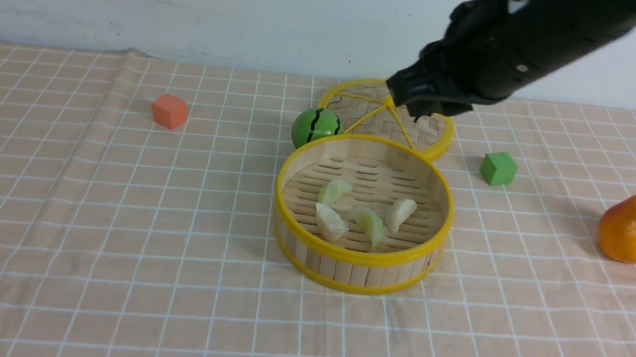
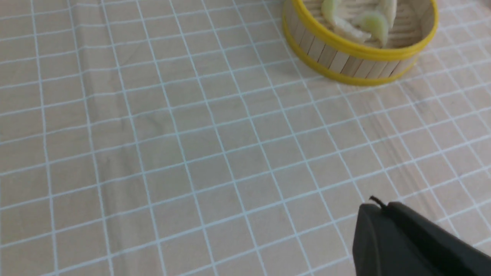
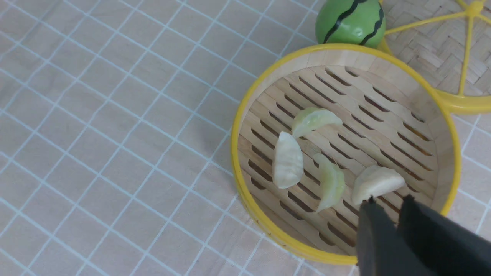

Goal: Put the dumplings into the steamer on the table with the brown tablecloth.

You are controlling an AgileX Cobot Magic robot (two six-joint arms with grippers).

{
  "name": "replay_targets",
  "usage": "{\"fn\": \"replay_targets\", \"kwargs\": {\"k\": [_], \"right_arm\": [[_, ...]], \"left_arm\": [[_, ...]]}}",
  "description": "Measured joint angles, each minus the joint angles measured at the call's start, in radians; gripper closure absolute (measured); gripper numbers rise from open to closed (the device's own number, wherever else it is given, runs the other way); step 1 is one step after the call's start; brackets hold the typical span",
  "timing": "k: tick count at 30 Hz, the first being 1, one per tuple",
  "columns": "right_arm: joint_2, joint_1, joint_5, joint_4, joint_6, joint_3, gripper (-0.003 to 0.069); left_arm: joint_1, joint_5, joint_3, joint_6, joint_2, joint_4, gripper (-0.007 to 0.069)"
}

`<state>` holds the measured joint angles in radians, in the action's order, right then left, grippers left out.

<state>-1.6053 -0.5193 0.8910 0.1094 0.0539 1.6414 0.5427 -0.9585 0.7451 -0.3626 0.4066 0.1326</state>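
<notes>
We see four dumplings [image 1: 370, 224] in the steamer [image 1: 357, 258]. Our right gripper [image 3: 387, 205], mostly cropped, hangs above, jaws narrowly apart, empty; left gripper [image 2: 379, 209], cropped too, is closed.

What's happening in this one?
All four dumplings lie inside the steamer; none is left on the tablecloth. The right end effector hangs raised near the steamer, jaws slightly apart and empty. The left end effector is shut, high over bare cloth off to the side. The job looks done.
</notes>
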Motion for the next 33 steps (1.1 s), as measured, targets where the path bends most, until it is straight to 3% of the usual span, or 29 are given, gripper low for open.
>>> {"fn": "replay_targets", "kwargs": {"k": [6,14,33], "right_arm": [[0.325,0.000,-0.282,0.010,0.005,-0.394,0.0636],[0.655,0.000,-0.546,0.097,0.005,-0.760,0.0638],[0.797,0.000,-0.563,0.106,0.005,-0.828,0.0617]], "left_arm": [[0.000,0.224,-0.235,-0.132,-0.265,0.049,0.0620],[0.000,0.370,-0.365,-0.153,-0.336,0.110,0.0613],[0.000,0.315,-0.398,-0.156,-0.336,0.112,0.0603]]}}
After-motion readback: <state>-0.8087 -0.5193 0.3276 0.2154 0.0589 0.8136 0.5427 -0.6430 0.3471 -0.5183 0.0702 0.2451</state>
